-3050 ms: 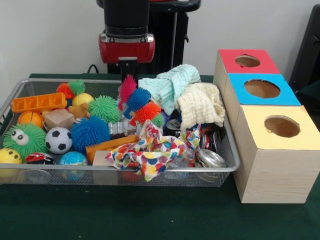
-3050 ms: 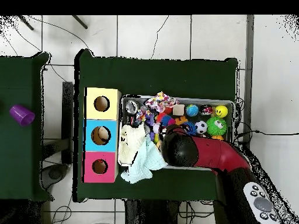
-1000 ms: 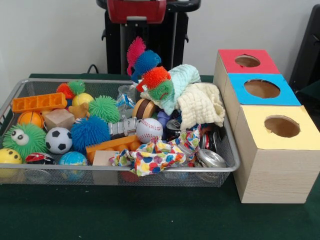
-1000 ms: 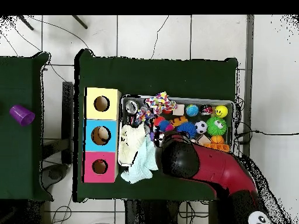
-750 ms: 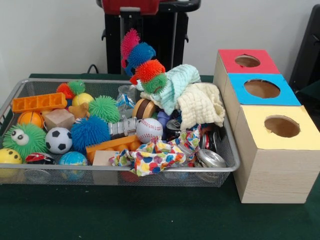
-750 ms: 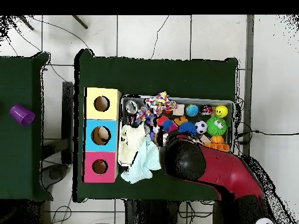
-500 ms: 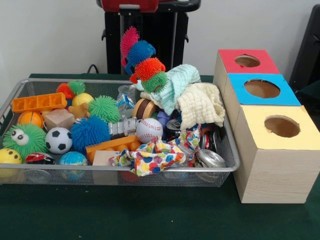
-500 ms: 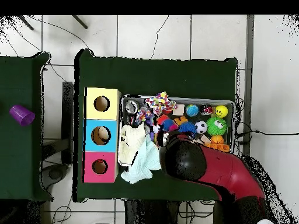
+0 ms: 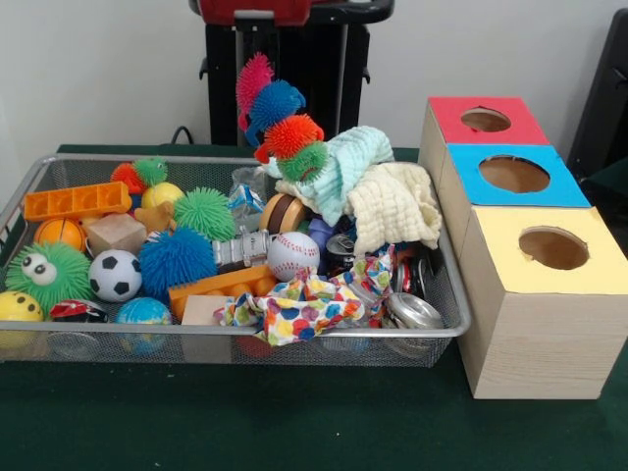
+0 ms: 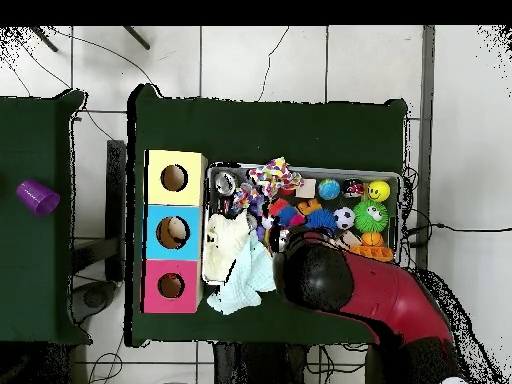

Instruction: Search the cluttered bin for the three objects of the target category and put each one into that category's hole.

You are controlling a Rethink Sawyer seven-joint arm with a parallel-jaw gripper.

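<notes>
hanging above the wire bin, a spiky multicoloured caterpillar toy dangles from the gripper at twelve o'clock; whether the gripper is clenched on it i cannot tell. mint cloth lies at its three o'clock. red box, blue box and yellow box stand further toward three o'clock.

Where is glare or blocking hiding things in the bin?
Front view: even light, only small glints on the metal cans; the spiky toy above the bin shows clearly. Overhead view: the arm covers part of the bin.
</notes>
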